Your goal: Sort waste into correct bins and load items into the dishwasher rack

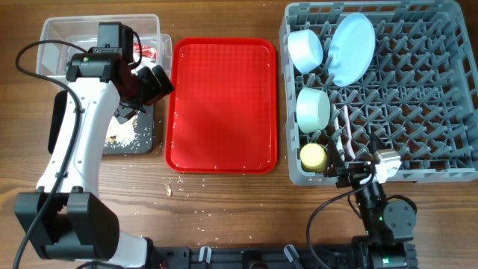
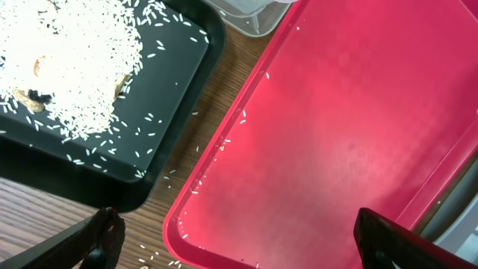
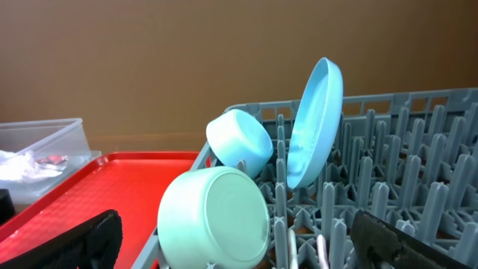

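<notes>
The grey dishwasher rack [image 1: 418, 176] holds a small blue bowl [image 1: 305, 50], a blue plate [image 1: 351, 48] on edge, a green bowl [image 1: 312, 109], a yellow cup [image 1: 314, 156] and white cutlery [image 1: 345, 131]. The black tray [image 1: 143, 139] holds rice and brown scraps [image 2: 75, 60]. The clear tub [image 1: 60, 33] holds a napkin [image 3: 19, 164] and a red wrapper [image 1: 151, 52]. My left gripper [image 2: 239, 246] is open and empty above the gap between the black tray [image 2: 172, 97] and the red tray. My right gripper [image 3: 243, 250] is open and empty, facing the green bowl [image 3: 213, 217].
A flat red tray [image 1: 220, 104] lies between the bins and the rack, with a few rice grains along its edge [image 2: 224, 142]. Loose crumbs [image 1: 169, 190] lie on the wooden table in front of it. The right arm's base [image 1: 388, 217] is in front of the rack.
</notes>
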Robot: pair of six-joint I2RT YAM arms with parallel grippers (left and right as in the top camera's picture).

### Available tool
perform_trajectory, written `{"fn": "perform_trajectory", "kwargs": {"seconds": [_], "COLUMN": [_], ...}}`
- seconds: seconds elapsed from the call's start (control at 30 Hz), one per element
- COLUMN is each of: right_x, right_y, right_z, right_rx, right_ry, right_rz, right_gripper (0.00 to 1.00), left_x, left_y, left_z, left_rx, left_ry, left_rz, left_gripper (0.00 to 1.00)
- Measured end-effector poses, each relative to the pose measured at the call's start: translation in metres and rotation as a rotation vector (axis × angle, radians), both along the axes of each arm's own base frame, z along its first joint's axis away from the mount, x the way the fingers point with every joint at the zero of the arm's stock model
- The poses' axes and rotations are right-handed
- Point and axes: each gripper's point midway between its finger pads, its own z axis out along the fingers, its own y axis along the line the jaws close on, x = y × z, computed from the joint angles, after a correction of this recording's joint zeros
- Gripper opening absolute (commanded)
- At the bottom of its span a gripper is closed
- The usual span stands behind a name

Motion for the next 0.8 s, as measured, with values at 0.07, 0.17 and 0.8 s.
{"fn": "perform_trajectory", "kwargs": {"seconds": [0.07,0.17,0.8], "right_x": [0.000,0.000,0.000], "right_y": [0.001,0.001,0.001], "right_z": [-0.001,-0.002,-0.002], "right_rx": [0.000,0.000,0.000], "right_ry": [0.002,0.004,0.003], "right_rz": [0.004,0.004,0.004], "right_gripper": [1.00,1.00,1.00], "left_x": [0.000,0.000,0.051], "left_y": [0.000,0.000,-0.005], "left_z": [0.000,0.000,0.040], "left_rx": [0.000,0.000,0.042], "left_ry": [0.000,0.000,-0.337], "left_rz": [0.000,0.000,-0.043], "left_gripper": [1.00,1.00,1.00]}}
